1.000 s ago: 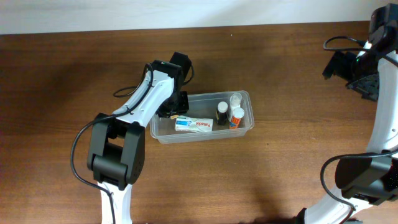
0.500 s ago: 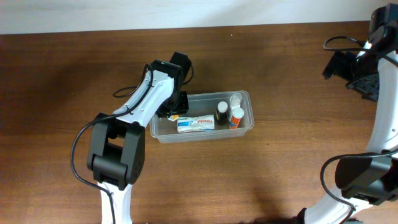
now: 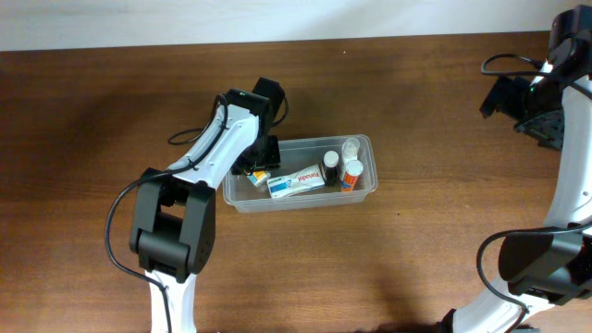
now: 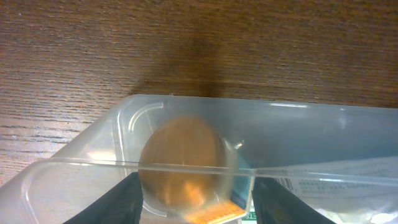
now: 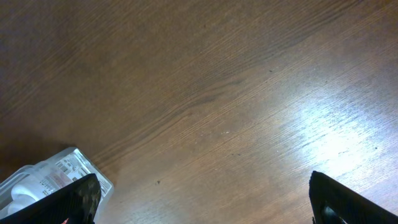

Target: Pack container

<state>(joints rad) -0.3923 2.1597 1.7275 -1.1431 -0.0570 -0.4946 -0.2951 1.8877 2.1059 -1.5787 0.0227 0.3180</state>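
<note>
Brown wooden table [image 3: 92, 139] fills the overhead view, with a white wall strip along the top. Near the centre lies the clear container [image 3: 305, 203], its long side running left to right, with open wood on every side. Compared with a second ago, the white tube [image 3: 296, 181] inside has turned from level to slanted, and its left end has shifted right. Three small bottles [image 3: 330, 168] stand at the container's right end. The left gripper [image 3: 259, 166] hangs over the left end, its tips hidden under the arm. The right arm [image 3: 566, 199] stands at the far right edge, well apart.

From the left wrist, the fingers [image 4: 115, 202] are part open on either side of a round orange-brown thing [image 4: 180, 162] in the container's corner. It is too blurred to identify.

From the right wrist, the right gripper [image 5: 205, 202] is spread wide and empty over bare wood. A corner of the container is cut off at bottom left.
</note>
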